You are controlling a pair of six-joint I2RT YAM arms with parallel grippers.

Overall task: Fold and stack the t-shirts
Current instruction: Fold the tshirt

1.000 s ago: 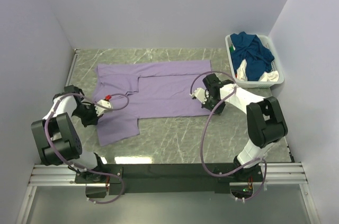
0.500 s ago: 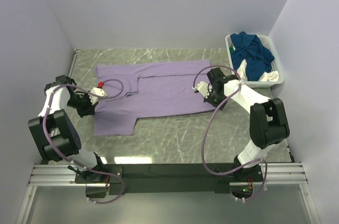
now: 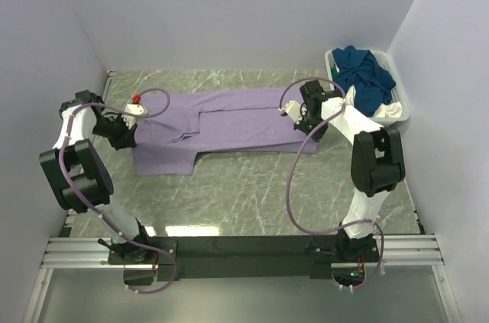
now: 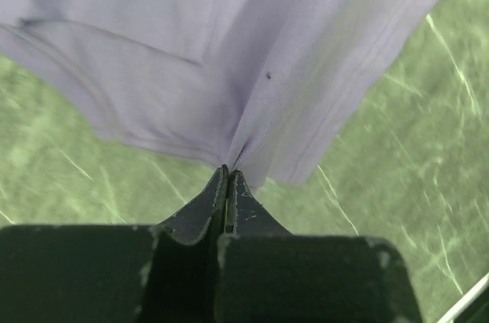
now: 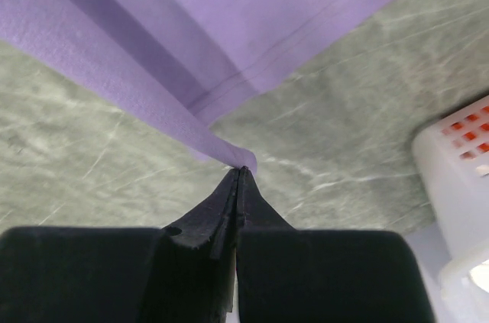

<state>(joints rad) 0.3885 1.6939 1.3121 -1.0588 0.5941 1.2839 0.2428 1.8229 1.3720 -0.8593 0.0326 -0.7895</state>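
Lilac t-shirt [image 3: 229, 121]: spread sideways across the middle of the counter [image 3: 252, 185] as a long band running from the left gripper to the right gripper. One layer is folded over the rest, and its edge shows as a step line left of centre. A flap of the cloth reaches toward the near side at the left end.

Left gripper [image 4: 228, 179]: clenched on the left end of the lilac t-shirt. In the left wrist view the fingers meet tip to tip with cloth caught between them, and pleats fan out from that spot.

Right gripper [image 5: 240, 174]: clenched on the right end of the same shirt, pinching a doubled corner of the cloth. A stitched hem runs just past the tips, and bare marble shows below the cloth on both sides.

Arms: both reach outward from their bases, the left one close to the left wall and the right one just beside the basket.

Basket [image 3: 376, 121]: white plastic, slatted, in the far right corner of the counter, apart from the lilac shirt.

Teal t-shirt [image 3: 367, 75]: crumpled in the basket, filling most of it.

White t-shirt [image 3: 350, 100]: bunched in the basket beside the teal one, showing at the near rim.

Counter: green marble pattern, with pale walls on three sides.
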